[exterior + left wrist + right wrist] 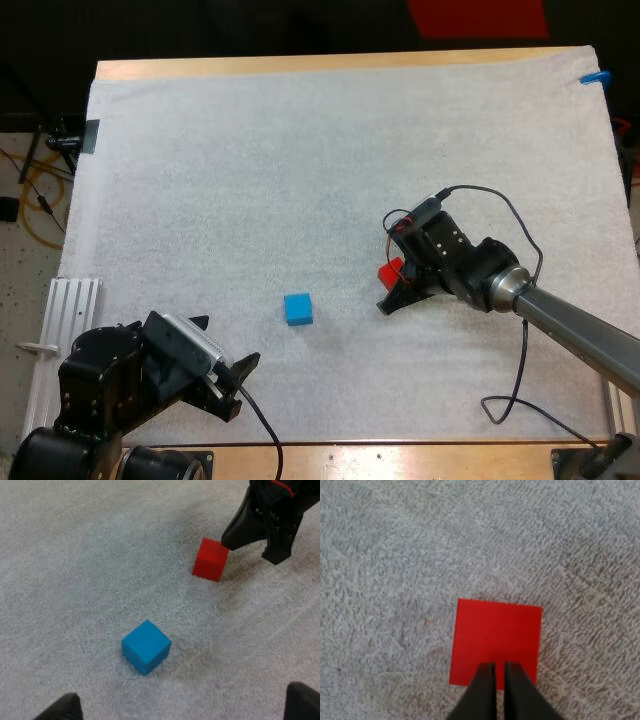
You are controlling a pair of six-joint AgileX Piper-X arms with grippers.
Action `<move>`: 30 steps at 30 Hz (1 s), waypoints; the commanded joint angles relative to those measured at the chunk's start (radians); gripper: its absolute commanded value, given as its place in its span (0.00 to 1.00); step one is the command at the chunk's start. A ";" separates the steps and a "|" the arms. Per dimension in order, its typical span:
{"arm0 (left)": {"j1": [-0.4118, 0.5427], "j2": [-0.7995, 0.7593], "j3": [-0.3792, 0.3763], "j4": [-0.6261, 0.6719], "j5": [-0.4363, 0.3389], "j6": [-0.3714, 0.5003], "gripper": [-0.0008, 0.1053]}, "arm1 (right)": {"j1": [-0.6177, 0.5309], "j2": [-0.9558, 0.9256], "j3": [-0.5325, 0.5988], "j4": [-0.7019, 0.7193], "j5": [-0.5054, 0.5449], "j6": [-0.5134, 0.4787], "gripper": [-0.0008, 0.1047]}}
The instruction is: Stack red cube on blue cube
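High view: a white mat (300, 150) covers a wooden table (300, 65). The blue cube (298, 309) lies alone on the mat, just below the centre of the frame. The red cube (389, 271) rests flat on the mat to its right and slightly higher, well apart from it and partly covered by the right gripper (388, 300). Right wrist view: the two black fingers (484, 692) stand together, with only a thin slit between them, over the near edge of the red cube's top face, clamping nothing. The left gripper (225, 345), at the lower left of the high view, points towards the blue cube; its fingers (62, 709) stand wide apart, clear of both cubes.
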 commanded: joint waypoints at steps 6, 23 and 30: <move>-0.004 0.000 -0.006 -0.002 0.008 -0.001 0.73 | -0.002 -0.008 -0.011 -0.005 0.000 0.001 0.01; -0.004 0.000 -0.006 -0.002 0.008 -0.001 0.73 | -0.002 -0.008 -0.011 0.011 0.000 0.003 0.74; -0.004 0.000 -0.006 -0.002 0.008 -0.001 0.73 | -0.002 -0.008 -0.011 -0.038 -0.022 -0.002 0.74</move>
